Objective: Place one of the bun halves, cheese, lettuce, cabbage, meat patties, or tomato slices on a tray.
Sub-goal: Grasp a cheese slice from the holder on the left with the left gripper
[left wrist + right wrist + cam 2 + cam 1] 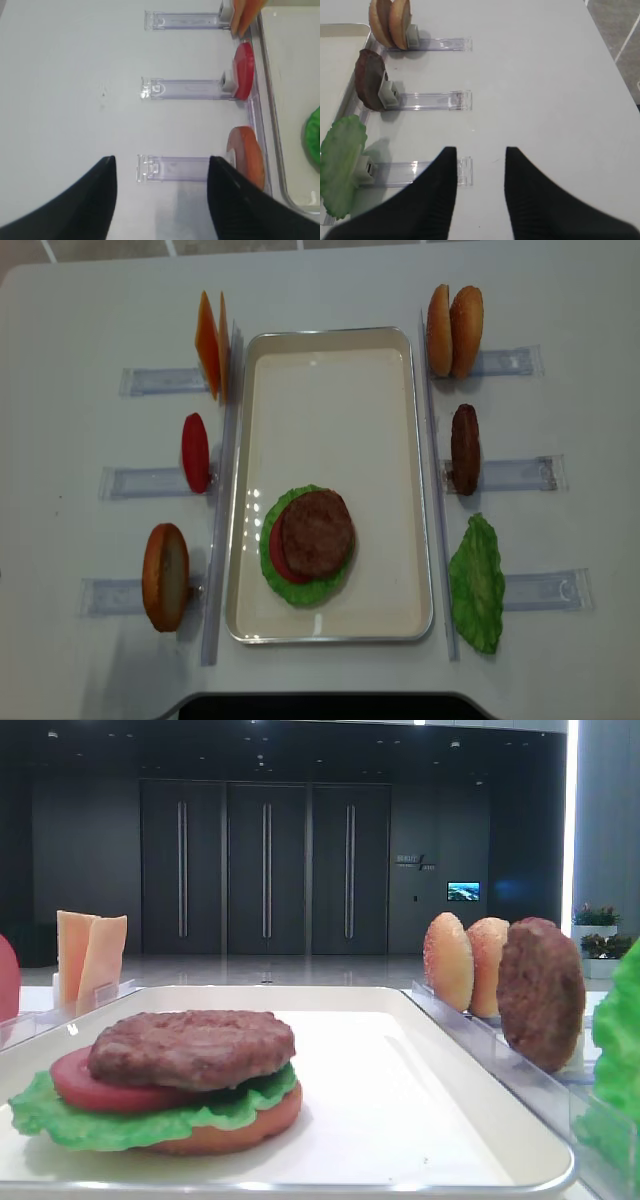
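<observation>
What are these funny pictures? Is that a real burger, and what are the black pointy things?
A robot with two arms is building a pretend burger. One camera looks down from above, one sits low beside the tray, and one rides on each arm. The black points are the left pincer and right pincer, both open and holding nothing. On the tray sits a bottom bun, lettuce, tomato and meat patty. Spare cheese, buns and lettuce stand in clear holders alongside.

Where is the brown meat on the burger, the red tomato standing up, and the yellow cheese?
Brown meat patty point(317, 533), overhead view, top middle.
Red tomato slice point(195, 452), overhead view, upper edge.
Pale yellow-orange cheese slices point(91, 958), low front view, flat face.
</observation>
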Tool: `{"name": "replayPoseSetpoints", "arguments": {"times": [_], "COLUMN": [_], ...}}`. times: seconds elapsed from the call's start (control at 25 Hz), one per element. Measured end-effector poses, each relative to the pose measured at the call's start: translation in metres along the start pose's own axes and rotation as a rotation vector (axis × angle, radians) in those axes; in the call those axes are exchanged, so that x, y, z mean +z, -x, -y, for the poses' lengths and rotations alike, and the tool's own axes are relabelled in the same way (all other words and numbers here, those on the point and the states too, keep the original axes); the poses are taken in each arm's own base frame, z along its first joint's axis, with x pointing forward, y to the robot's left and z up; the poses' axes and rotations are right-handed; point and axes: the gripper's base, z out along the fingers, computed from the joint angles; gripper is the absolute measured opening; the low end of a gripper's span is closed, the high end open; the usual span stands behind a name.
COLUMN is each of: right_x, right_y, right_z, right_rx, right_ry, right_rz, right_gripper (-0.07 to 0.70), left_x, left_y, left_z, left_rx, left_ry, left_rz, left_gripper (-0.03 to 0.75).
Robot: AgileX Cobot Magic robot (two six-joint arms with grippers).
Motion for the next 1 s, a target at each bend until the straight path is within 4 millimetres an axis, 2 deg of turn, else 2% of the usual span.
{"name": "replayPoseSetpoints", "arguments": {"times": [0.12, 0.24, 0.36, 0.56, 0.72, 0.8, 0.92, 1.0], "right_x": [0.0, 0.0, 0.0, 0.0, 0.0, 0.0, 0.0, 0.0], "right_y": [0.0, 0.0, 0.0, 0.0, 0.0, 0.0, 0.0, 0.0], "right_z": [0.0, 0.0, 0.0, 0.0, 0.0, 0.0, 0.0, 0.0], "right_rx": [0.0, 0.0, 0.0, 0.0, 0.0, 0.0, 0.0, 0.0], "right_ry": [0.0, 0.0, 0.0, 0.0, 0.0, 0.0, 0.0, 0.0], "right_rz": [0.0, 0.0, 0.0, 0.0, 0.0, 0.0, 0.0, 0.0], "right_gripper": [0.23, 0.23, 0.23, 0.23, 0.23, 0.23, 0.23, 0.23], "left_x": [0.016, 0.046, 0.091, 0.178, 0.252, 0.282, 0.303, 0.306], "left_y": [0.043, 0.085, 0.128, 0.181, 0.212, 0.219, 0.229, 0.232], "left_z": [0.002, 0.005, 0.01, 0.02, 0.028, 0.033, 0.036, 0.037], "left_rx": [-0.013, -0.012, -0.007, -0.012, -0.02, -0.038, -0.051, -0.052], "left_ry": [0.004, 0.007, 0.009, -0.004, -0.013, -0.039, -0.055, -0.056], "left_rz": [-0.085, -0.181, -0.28, -0.435, -0.52, -0.533, -0.514, -0.509], "left_gripper": [0.446, 0.446, 0.446, 0.446, 0.446, 0.446, 0.438, 0.434]}}
